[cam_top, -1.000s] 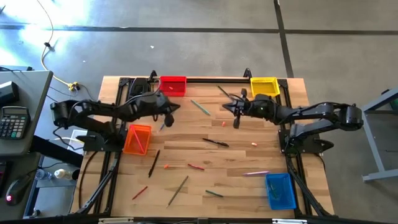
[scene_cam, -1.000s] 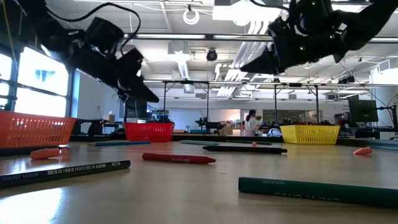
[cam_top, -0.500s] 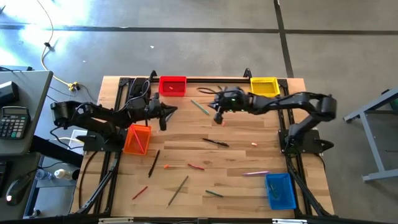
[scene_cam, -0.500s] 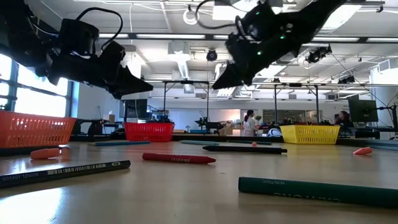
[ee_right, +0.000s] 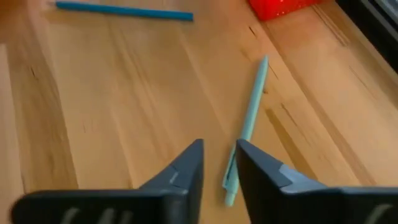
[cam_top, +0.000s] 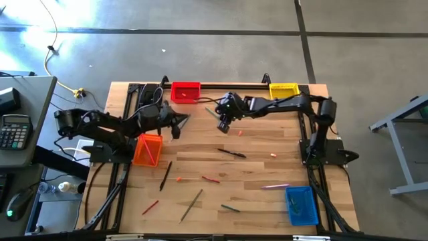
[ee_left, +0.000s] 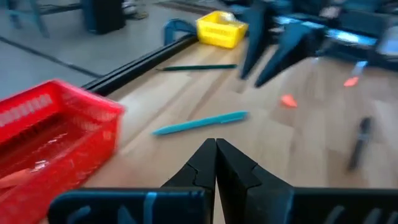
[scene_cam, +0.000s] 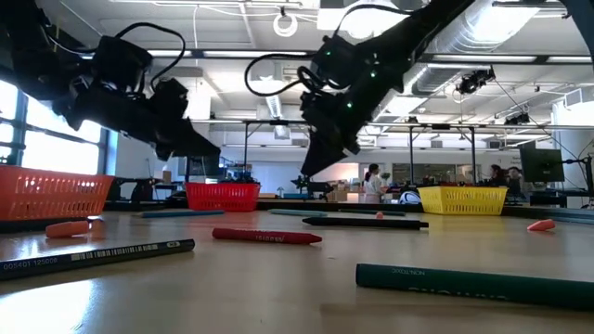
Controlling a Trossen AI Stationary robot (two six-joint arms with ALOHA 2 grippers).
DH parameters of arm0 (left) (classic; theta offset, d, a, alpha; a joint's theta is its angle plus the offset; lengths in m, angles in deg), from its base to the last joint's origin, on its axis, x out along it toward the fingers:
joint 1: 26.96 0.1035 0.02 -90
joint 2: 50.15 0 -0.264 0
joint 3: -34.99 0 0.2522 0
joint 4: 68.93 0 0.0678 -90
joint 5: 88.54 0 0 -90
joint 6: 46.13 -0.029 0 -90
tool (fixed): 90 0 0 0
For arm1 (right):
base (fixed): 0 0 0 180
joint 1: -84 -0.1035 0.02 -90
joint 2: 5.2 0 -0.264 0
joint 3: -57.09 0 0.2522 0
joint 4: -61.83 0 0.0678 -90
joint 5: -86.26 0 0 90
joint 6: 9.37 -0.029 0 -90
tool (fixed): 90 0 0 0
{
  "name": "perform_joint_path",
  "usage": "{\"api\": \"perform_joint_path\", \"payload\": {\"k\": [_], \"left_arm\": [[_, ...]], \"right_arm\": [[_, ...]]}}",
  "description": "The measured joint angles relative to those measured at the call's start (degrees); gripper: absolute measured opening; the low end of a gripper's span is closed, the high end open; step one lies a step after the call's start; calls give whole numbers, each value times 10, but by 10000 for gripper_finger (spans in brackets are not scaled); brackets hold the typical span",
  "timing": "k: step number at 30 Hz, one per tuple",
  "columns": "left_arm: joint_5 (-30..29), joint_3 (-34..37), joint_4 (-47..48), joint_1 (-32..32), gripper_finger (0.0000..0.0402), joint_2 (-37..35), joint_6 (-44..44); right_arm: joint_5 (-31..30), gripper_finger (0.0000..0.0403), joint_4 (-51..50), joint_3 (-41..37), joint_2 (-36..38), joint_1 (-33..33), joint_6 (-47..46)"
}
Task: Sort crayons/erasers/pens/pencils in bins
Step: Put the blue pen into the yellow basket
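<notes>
My right gripper (cam_top: 223, 126) hangs open above the table's far middle, well clear of the wood in the low view (scene_cam: 306, 170). A teal pen (ee_right: 249, 127) lies flat below and just ahead of it (cam_top: 210, 112), with nothing between the fingers (ee_right: 217, 165). My left gripper (cam_top: 177, 125) is shut and empty (ee_left: 216, 149), hovering between the orange bin (cam_top: 148, 148) and the red bin (cam_top: 186, 92). The yellow bin (cam_top: 284, 92) stands at the far right, the blue bin (cam_top: 301, 205) at the near right. A blue pen (ee_right: 124, 11) lies farther off.
Scattered on the wood: a black pen (cam_top: 232, 153), three erasers (cam_top: 241, 132) (cam_top: 273, 155), a red crayon (cam_top: 210, 179), another black pen (cam_top: 165, 175), a pink pen (cam_top: 274, 186), and pencils (cam_top: 191, 204) (cam_top: 231, 208) toward the near edge. Black frame rails run along the table's sides.
My right gripper has moved a little to the left from just right of the table's far middle, past the eraser, and now hangs over the teal pen near the red bin. It has also come lower.
</notes>
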Motion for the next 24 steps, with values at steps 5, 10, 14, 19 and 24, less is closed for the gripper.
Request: {"api": "perform_joint_path", "payload": {"k": [5,10,14,19,24], "left_arm": [[3,42,-44,-5,0,-6,8],[16,80,-92,-6,0,-21,33],[59,79,-94,-7,0,-27,34],[63,79,-92,-25,0,-26,35],[64,74,-109,-33,0,-26,5]], "right_arm": [[5,146,-15,32,-2,9,-24],[4,169,-21,47,-2,21,-49],[-1,174,-25,47,-2,28,-62],[-4,173,-32,47,-2,32,-59],[-4,173,-42,46,-2,32,-36]]}}
